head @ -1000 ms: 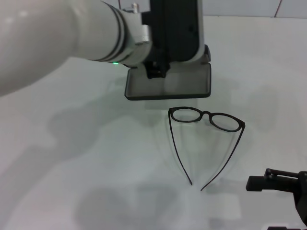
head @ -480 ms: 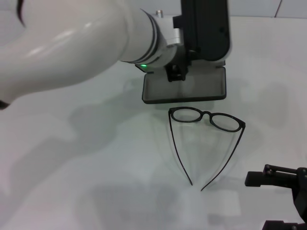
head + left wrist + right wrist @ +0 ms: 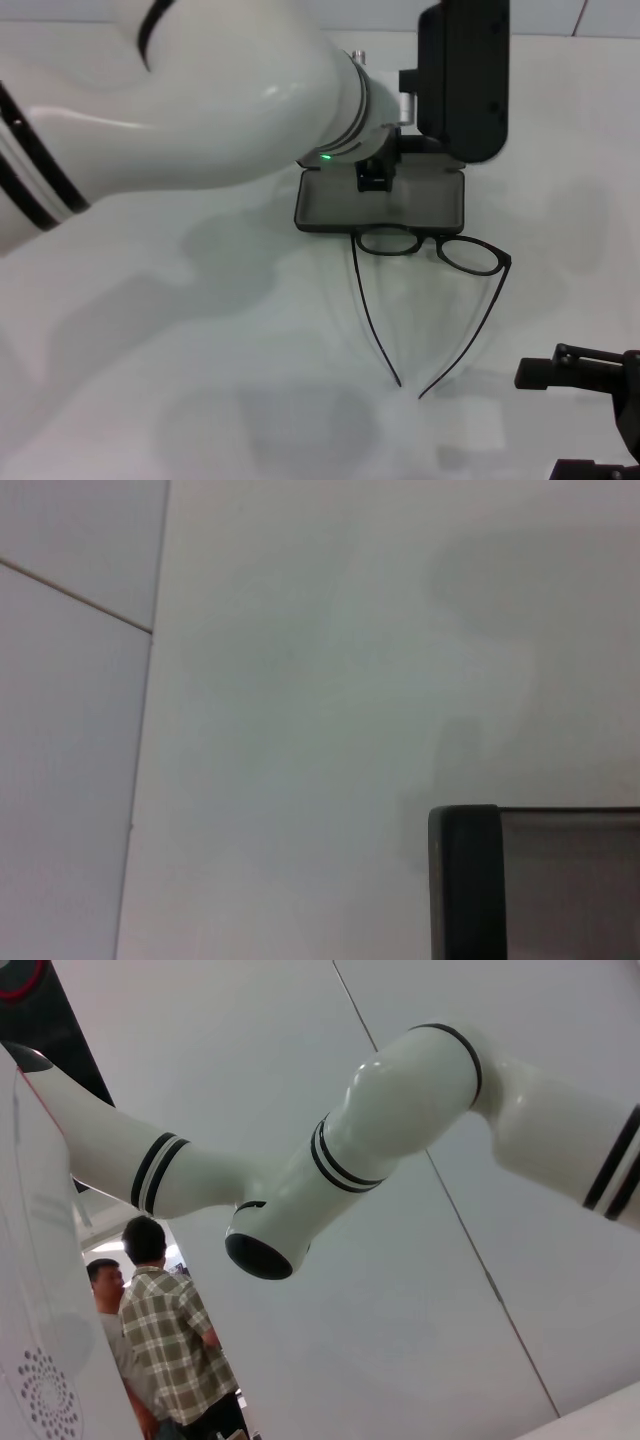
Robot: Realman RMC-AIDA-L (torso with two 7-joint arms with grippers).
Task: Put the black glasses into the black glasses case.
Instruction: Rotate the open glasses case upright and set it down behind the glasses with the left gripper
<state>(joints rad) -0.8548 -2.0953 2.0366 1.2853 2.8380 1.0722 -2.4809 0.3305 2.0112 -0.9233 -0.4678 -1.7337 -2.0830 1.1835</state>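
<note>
The black glasses (image 3: 432, 247) lie unfolded on the white table, lenses toward the far side and temple arms pointing at me. The black glasses case (image 3: 333, 203) is held open above the table just behind them; its grey-lined tray's front rim meets one lens rim and its lid (image 3: 464, 78) stands upright. My left gripper (image 3: 373, 177) reaches down at the tray's back edge, shut on the case. A corner of the black glasses case (image 3: 470, 880) shows in the left wrist view. My right gripper (image 3: 562, 420) hovers above the table at the near right, open and holding nothing, clear of the temple tips.
My large white left arm (image 3: 200, 110) spans the upper left of the head view and hides the table behind it. The right wrist view looks up at my left arm (image 3: 400, 1120) and two people (image 3: 170, 1350) standing by.
My left arm has swung rightward, carrying the open case with it and bringing it nearer, until its front rim reaches the glasses. The glasses and the right gripper have stayed put.
</note>
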